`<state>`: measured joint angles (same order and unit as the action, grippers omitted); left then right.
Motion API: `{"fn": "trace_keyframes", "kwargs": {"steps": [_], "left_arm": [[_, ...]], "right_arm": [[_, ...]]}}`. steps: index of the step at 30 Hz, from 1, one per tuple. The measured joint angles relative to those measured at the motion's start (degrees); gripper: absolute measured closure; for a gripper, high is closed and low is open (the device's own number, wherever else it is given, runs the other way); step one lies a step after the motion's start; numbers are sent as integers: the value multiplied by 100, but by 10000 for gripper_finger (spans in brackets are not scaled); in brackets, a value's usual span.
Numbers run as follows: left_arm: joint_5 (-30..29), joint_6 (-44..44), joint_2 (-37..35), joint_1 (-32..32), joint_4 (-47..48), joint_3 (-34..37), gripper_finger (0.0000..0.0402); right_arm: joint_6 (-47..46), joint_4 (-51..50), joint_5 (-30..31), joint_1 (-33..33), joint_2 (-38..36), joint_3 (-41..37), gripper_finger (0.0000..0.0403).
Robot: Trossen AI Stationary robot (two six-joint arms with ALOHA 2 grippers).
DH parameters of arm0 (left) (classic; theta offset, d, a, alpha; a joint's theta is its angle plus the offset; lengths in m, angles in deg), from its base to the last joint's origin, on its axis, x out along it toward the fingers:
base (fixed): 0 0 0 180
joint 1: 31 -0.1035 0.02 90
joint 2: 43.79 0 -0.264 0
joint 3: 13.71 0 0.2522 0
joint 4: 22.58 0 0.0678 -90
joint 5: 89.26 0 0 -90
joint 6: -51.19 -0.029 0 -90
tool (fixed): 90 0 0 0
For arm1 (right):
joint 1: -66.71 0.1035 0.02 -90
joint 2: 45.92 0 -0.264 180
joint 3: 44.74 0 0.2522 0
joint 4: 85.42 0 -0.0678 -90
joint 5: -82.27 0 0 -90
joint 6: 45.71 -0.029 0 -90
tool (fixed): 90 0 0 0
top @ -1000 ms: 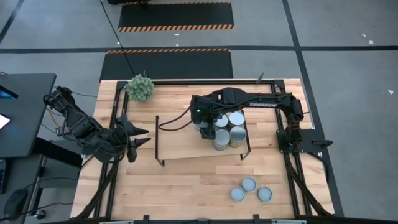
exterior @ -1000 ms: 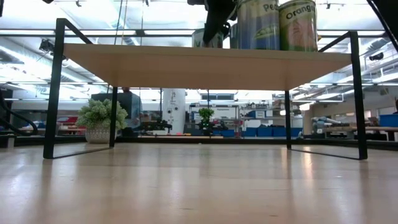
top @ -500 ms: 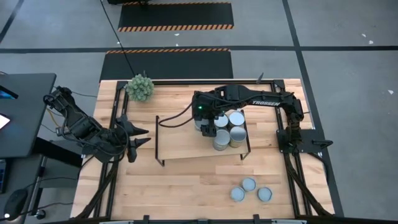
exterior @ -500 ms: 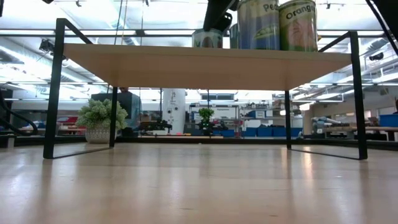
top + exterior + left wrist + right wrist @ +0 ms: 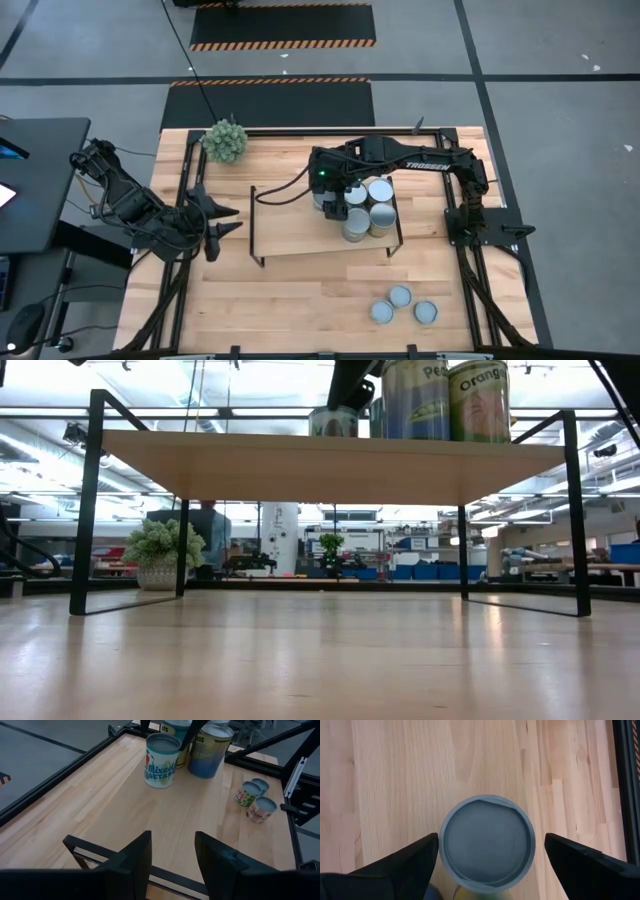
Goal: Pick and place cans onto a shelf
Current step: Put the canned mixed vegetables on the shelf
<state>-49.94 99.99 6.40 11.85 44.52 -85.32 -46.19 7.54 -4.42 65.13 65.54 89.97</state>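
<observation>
Nothing has shifted in the last half second: right pincer (image 5: 487, 857) hovers released, fingers spread wide above the can (image 5: 487, 840) just set on the shelf (image 5: 290, 225) beside four others. Three cans (image 5: 400, 306) wait on the desk (image 5: 280, 300). Left pincer (image 5: 222, 220) idles, parted, at the shelf's left end.

Shelf (image 5: 290, 225) left half free, cans (image 5: 368, 212) crowd right end

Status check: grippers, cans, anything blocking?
Right gripper open above can on shelf. Left gripper open, waiting beside the shelf. Three cans on table. Nothing blocking.
</observation>
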Motion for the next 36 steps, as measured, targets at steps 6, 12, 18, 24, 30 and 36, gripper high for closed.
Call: {"fn": "trace_keyframes", "kwargs": {"steps": [6,12,18,24,30,36], "left_arm": [[66,-8,0,0,1,0,246],[55,-102,0,0,3,0,246],[-20,-151,0,0,-1,0,246],[-31,-151,0,0,-3,0,246],[-31,-147,0,0,-6,0,246],[-29,-147,0,0,-44,0,246]], "right_arm": [[-3,-103,7,2,0,381,29],[-3,116,310,28,-9,765,29],[-135,640,707,16,-7,564,30],[-235,810,754,-79,3,136,30],[-257,920,752,-120,9,-97,30],[-263,801,743,-173,9,-133,30]]}}
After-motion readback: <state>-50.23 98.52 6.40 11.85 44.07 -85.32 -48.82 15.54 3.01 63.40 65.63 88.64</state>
